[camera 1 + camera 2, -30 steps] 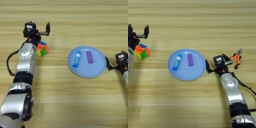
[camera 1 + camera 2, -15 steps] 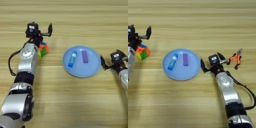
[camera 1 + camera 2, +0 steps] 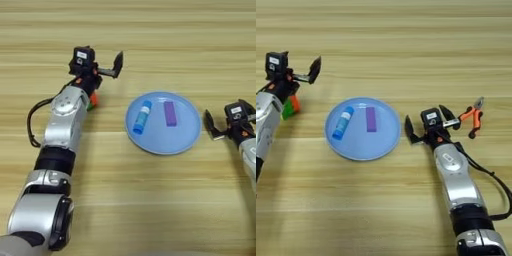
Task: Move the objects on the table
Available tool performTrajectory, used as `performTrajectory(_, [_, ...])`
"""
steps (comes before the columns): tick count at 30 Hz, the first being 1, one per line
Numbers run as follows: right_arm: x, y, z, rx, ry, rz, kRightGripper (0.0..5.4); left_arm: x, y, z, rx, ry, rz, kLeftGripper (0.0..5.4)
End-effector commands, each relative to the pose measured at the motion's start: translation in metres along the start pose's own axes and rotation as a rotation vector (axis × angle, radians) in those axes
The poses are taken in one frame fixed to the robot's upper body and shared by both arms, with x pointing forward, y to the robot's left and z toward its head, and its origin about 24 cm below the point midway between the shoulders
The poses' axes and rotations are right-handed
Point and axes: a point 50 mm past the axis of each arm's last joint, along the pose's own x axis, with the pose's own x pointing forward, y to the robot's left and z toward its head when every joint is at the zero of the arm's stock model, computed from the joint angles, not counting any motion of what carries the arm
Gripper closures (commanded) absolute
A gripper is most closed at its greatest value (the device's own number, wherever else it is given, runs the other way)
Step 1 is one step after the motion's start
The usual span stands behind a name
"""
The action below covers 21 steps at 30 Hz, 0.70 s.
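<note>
**A:** Where's everything sitting? The plate (image 3: 363, 146) is mid-table (image 3: 406, 40) with the blue tube (image 3: 343, 122) and purple block (image 3: 371, 119) lying side by side on it, not touching.

**B:** Yep. Right gripper (image 3: 427, 126) is just right of the plate's rim, fingers spread, holding nothing. Left gripper (image 3: 99, 67) is spread too, over at the far left.

**A:** And the cube (image 3: 290, 107)?

**B:** Mostly hidden behind that left arm; only an orange and green sliver shows.

**A:** How will the plate handle?

**B:** Probably light and rigid, but slick. I'd pinch the rim; the tube could roll.
</note>
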Motion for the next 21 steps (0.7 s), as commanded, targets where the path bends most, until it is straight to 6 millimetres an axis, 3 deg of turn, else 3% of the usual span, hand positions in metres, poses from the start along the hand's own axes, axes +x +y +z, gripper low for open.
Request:
performTrajectory(1, [0.005, 0.002, 0.009, -0.001, -0.012, -0.007, 0.01, -0.003, -0.009, 0.011, -0.003, 0.011, -0.074, 0.0])
performTrajectory(8, [0.005, 0.008, 0.013, 0.015, -0.018, -0.013, 0.01, -0.011, -0.004, 0.02, 0.039, 0.101, -0.09, 0.0])
performTrajectory(21, [0.001, 0.016, 0.022, 0.033, -0.026, -0.025, 0.01, -0.041, -0.02, 0.037, 0.117, 0.267, -0.269, 0.0])
